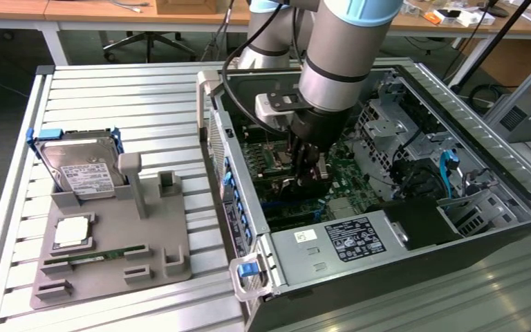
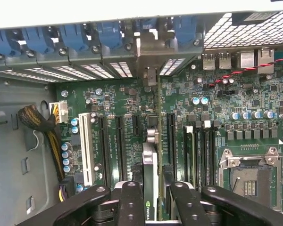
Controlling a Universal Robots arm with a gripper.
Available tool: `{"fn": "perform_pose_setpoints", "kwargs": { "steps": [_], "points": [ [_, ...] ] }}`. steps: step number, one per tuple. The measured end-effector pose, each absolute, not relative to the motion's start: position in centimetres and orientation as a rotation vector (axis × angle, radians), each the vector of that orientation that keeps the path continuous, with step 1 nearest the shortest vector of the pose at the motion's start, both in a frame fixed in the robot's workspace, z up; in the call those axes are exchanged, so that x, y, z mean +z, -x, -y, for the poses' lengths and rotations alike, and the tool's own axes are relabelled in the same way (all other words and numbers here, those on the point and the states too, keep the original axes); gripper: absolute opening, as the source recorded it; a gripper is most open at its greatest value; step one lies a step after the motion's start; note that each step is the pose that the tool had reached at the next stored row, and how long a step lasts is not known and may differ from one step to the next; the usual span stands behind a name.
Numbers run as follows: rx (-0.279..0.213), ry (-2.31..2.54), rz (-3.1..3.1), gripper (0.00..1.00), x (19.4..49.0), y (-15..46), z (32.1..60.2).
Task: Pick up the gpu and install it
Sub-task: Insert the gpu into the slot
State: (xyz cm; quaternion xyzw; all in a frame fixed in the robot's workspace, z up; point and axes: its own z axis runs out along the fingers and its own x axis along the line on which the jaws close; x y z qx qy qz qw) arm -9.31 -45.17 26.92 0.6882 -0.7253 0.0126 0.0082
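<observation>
Progress: gpu (image 2: 151, 188) is picked up and carried edge-on into the open computer case (image 1: 487, 207); seating is not confirmed.
Claw (image 2: 151, 200): clamped on the gpu's upper edge.
Gpu location: over the motherboard (image 2: 217, 103), bracket toward the rear slot covers at 12 o'clock.
Surroundings: cable bundle (image 2: 37, 120) at 9 o'clock; hard drive (image 1: 81, 169) and memory stick (image 1: 99, 255) on the tabletop fixture (image 1: 173, 238).

gpu (image 2: 150, 188): seen edge-on, its upper edge is clamped between the pincer (image 2: 150, 207) fingers (image 2: 131, 202).
arm (image 1: 339, 48): upper part is cut off by the picture edge.
slot under gpu: cannot tell if the card sits in it.
</observation>
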Motion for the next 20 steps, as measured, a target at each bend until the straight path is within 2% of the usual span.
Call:
{"fn": "perform_pose_setpoints", "kwargs": {
  "steps": [20],
  "points": [
    [0.040, -2.196, 2.224, 0.27, 26.93, 9.31, 45.22]
  ]
}}
